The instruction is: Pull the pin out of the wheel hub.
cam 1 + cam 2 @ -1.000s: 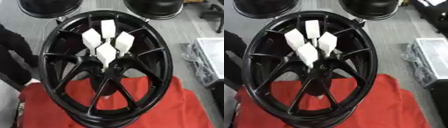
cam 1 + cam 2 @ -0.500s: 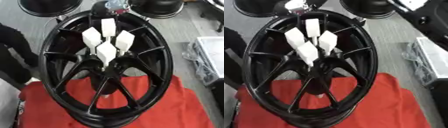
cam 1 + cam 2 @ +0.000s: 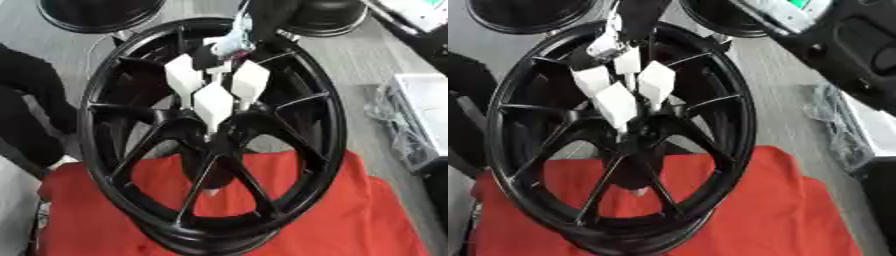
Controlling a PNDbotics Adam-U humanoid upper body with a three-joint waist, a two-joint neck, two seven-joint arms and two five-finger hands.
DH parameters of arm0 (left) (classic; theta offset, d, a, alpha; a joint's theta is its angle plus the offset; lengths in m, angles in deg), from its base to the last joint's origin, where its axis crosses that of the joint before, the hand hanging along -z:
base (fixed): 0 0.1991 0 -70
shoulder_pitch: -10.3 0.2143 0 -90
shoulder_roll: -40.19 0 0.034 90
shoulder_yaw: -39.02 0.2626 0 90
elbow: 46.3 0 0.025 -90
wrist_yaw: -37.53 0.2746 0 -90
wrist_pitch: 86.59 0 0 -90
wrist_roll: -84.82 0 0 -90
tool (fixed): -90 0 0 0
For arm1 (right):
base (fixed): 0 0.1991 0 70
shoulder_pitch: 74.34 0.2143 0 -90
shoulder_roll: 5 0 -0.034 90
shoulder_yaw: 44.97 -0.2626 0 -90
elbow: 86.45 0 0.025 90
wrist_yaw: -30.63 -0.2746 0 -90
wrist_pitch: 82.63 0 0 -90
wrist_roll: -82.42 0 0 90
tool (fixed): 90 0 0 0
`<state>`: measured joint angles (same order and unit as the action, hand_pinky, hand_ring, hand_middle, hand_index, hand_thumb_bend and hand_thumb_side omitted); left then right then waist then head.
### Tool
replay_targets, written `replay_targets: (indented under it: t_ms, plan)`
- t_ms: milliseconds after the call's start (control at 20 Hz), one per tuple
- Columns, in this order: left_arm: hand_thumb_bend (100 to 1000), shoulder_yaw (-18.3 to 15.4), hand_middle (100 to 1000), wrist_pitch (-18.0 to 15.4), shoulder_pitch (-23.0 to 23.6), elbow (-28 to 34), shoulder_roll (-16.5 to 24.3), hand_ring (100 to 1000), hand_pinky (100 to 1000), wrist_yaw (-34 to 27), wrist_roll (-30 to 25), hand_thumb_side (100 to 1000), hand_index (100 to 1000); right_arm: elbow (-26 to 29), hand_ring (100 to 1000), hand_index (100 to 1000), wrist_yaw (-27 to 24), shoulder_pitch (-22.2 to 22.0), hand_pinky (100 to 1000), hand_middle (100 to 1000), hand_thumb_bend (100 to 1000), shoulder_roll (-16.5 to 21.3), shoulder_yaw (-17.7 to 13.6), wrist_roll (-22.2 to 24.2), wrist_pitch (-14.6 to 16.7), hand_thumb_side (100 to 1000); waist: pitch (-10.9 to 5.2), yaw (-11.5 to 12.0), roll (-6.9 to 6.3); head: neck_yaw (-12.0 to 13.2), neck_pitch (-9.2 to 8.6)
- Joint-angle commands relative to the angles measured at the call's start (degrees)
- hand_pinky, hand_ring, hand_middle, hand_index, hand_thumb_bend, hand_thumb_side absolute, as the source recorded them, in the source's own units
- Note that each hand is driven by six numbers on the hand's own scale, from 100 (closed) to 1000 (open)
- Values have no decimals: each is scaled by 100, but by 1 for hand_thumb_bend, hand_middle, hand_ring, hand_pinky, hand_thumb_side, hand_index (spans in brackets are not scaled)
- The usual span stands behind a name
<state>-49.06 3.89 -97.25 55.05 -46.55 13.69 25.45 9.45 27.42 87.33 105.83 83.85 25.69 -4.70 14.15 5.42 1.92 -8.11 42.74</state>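
Pin (image 3: pixel 213 103) with four white vanes in one wheel hub (image 3: pixel 213 137).

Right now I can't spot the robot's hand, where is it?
In the left eye view the right hand comes down from the top edge, over the upper part of the black wheel, at the topmost white pin.

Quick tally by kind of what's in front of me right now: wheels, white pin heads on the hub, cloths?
Black spoked wheel: 1
White pin heads showing at the hub: 4
Red cloth under the wheel: 1
Dark round objects at the far edge: 2
Total: 8
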Motion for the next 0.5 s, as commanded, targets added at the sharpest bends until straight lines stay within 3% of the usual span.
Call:
replay_targets:
  t_ms: [50, 300, 500]
  plan:
    - [350, -15, 716, 20, -61, 51, 162, 802, 641, 28, 1, 669, 736, -19, 794, 848, 59, 24, 816, 816, 528, 64, -45, 268, 130, 286, -152, 9, -19, 15, -18]
    - [351, -13, 716, 34, -83, 59, 146, 803, 642, 41, 8, 669, 733, -45, 748, 823, 51, -102, 800, 783, 488, 97, -85, 733, 529, 214, -146, 25, -26, 33, -29]
    - [350, -7, 716, 40, -88, 63, 144, 803, 642, 40, 2, 669, 729, -77, 653, 801, 65, -168, 774, 716, 472, 121, -119, 990, 749, 185, -141, 34, -28, 33, -8]
